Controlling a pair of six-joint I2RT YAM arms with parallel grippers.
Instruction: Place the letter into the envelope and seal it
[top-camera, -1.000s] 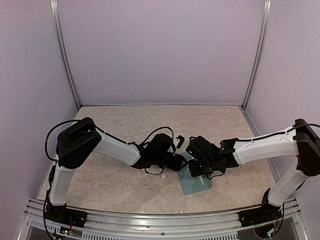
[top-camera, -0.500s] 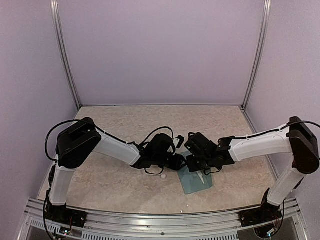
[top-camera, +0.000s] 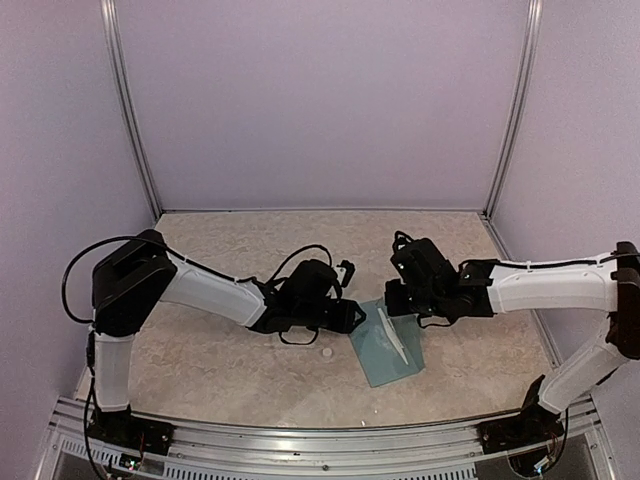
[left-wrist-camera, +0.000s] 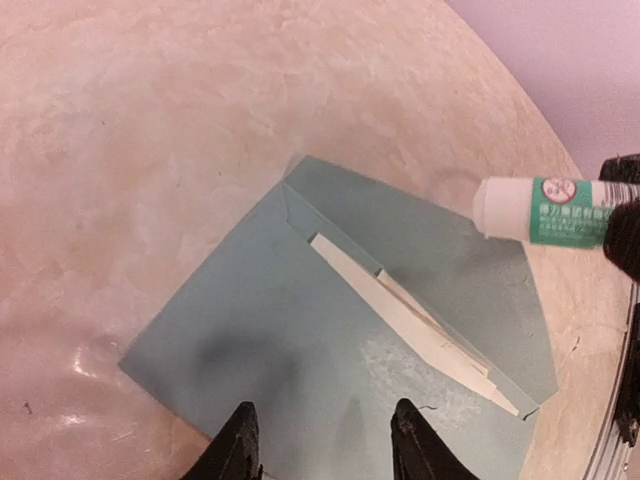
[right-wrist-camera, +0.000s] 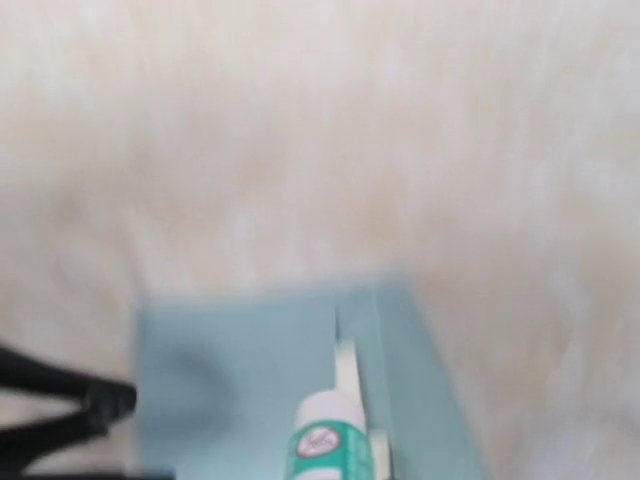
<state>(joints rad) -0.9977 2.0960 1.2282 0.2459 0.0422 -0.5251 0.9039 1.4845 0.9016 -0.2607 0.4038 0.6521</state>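
Right gripper (top-camera: 398, 303), jaws clamped on the glue stick (left-wrist-camera: 540, 210), has pulled off the envelope (left-wrist-camera: 250, 330). Left gripper (left-wrist-camera: 325, 440) jaws are part-open and empty. Passing the glue stick to the left gripper likely comes next.

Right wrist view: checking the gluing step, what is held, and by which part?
The small white-and-green cylindrical glue stick, held by its green-labelled rear; the white tip sticks out free.

Beige marbled tabletop (top-camera: 230, 370), the teal envelope (top-camera: 378, 362) lying flat on it, a small white cap (top-camera: 325, 352) just left of it.
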